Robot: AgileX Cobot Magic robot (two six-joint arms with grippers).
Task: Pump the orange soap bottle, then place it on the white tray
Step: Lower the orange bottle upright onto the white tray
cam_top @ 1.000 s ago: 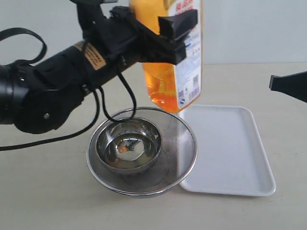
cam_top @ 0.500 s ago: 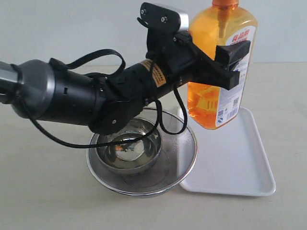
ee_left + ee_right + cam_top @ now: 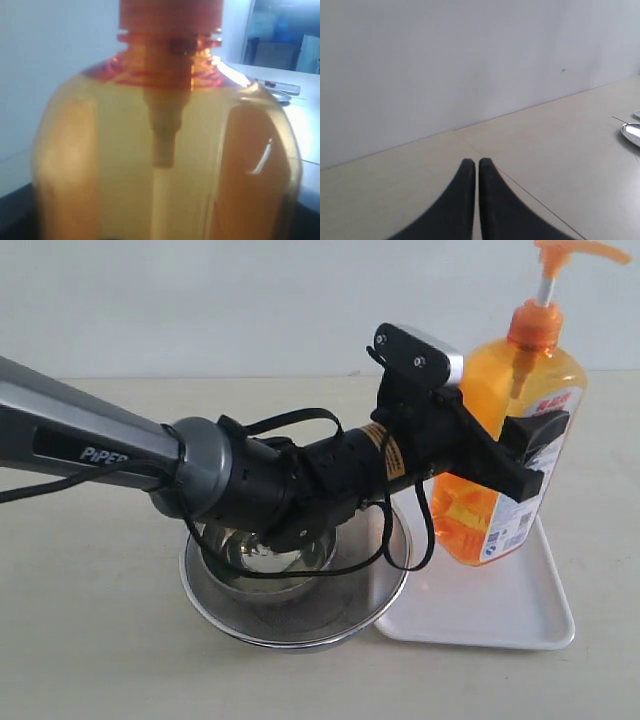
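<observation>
Orange soap bottle (image 3: pixel 490 515) hangs upright w/ a slight lean over the white tray (image 3: pixel 500 610), base low. Can't tell whether it touches the tray floor or sits just above it.

Left hand (image 3: pixel 522 445) clamps the bottle round the mid-body at label height. One black finger lies across the front face; the other is hidden behind the bottle. Gripping the wide body prob keeps a tall bottle from swinging & leaves the pump head (image 3: pixel 575 252) free up top. Stem is raised, nozzle out to the side. Jaws stand wide only because the body fills them, so it's a pinch on the bottle, not a free spread. Left wrist view is all bottle (shoulder, neck, dip tube), so it sits deep betw the fingers.

Arm reaches over the nested steel bowls (image 3: pixel 300 615) on the bench. Their rim meets the tray's edge in the exterior view, so the set-down prob has to stay clear of that rim.

Right hand (image 3: pixel 476 167): fingers pressed together, holding nothing, over bare bench (image 3: pixel 545 150), out of the exterior view.

Judgement: placing step, close to done. Release should wait till the base is flat on the tray.
</observation>
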